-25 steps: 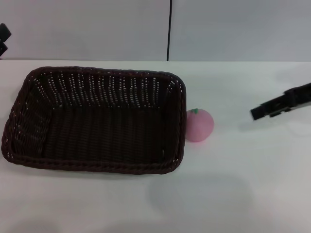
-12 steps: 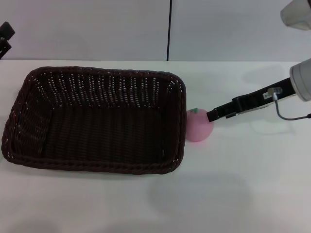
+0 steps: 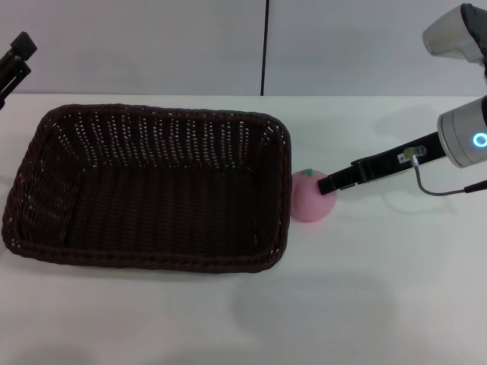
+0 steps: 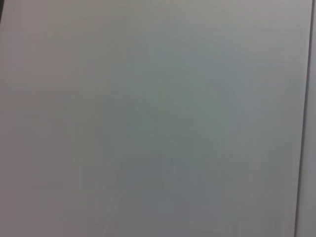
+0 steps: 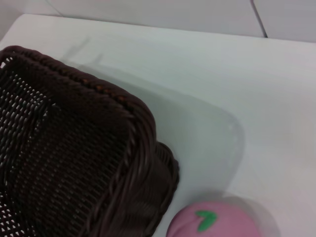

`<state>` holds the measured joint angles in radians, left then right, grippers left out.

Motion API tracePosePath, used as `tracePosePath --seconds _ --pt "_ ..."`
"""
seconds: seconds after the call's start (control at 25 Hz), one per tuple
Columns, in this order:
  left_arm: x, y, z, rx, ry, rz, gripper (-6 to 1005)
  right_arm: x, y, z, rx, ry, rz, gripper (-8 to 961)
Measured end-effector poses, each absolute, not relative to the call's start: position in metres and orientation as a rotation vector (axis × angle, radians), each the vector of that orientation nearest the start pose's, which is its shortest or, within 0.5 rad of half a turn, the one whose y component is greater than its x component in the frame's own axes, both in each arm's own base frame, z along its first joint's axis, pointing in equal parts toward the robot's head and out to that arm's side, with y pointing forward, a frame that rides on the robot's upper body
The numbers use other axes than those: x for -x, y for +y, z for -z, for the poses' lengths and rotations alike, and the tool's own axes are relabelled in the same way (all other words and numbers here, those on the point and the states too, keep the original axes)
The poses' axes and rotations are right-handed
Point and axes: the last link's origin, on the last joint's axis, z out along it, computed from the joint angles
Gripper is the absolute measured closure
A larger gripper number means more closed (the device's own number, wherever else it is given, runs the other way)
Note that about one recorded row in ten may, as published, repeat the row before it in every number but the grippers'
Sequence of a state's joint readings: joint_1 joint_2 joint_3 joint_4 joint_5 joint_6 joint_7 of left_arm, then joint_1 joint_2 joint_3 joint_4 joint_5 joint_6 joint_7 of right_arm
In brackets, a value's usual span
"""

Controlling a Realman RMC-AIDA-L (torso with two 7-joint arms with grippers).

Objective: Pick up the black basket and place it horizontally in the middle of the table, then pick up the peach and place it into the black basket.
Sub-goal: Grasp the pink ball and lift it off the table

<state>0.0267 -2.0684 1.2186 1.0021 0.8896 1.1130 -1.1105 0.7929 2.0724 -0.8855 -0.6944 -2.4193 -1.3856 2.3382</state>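
Note:
The black basket [image 3: 152, 260] lies lengthwise on the white table [image 3: 380, 289], left of centre, with nothing inside. The pink peach [image 3: 307, 205] sits on the table just beside the basket's right wall, its green leaf mark facing up. My right gripper [image 3: 329, 185] reaches in from the right, and its dark tip is at the peach's upper right side. The right wrist view shows the basket's corner [image 5: 74, 163] and the peach [image 5: 217, 223] close below. My left gripper [image 3: 14, 59] is raised at the far left, away from the basket.
A grey wall with a dark vertical seam [image 3: 265, 46] stands behind the table. A thin cable [image 3: 437, 190] loops under the right arm. The left wrist view shows only a plain grey surface.
My right arm has swung in from the right edge until its tip reached the peach. The left gripper has shifted slightly. Basket and peach have not moved.

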Motion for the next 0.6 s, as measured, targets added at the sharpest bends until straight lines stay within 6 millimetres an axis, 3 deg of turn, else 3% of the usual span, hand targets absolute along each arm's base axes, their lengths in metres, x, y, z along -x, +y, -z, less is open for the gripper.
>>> tracePosePath --seconds 0.24,0.6 --pt "0.303 0.285 -0.080 1.866 -0.554 0.962 314 -0.220 0.387 0.028 2.586 1.450 -0.052 495" --pt "0.306 0.283 -0.074 1.871 -0.583 0.965 314 -0.220 0.386 0.015 2.571 1.432 -0.183 888"
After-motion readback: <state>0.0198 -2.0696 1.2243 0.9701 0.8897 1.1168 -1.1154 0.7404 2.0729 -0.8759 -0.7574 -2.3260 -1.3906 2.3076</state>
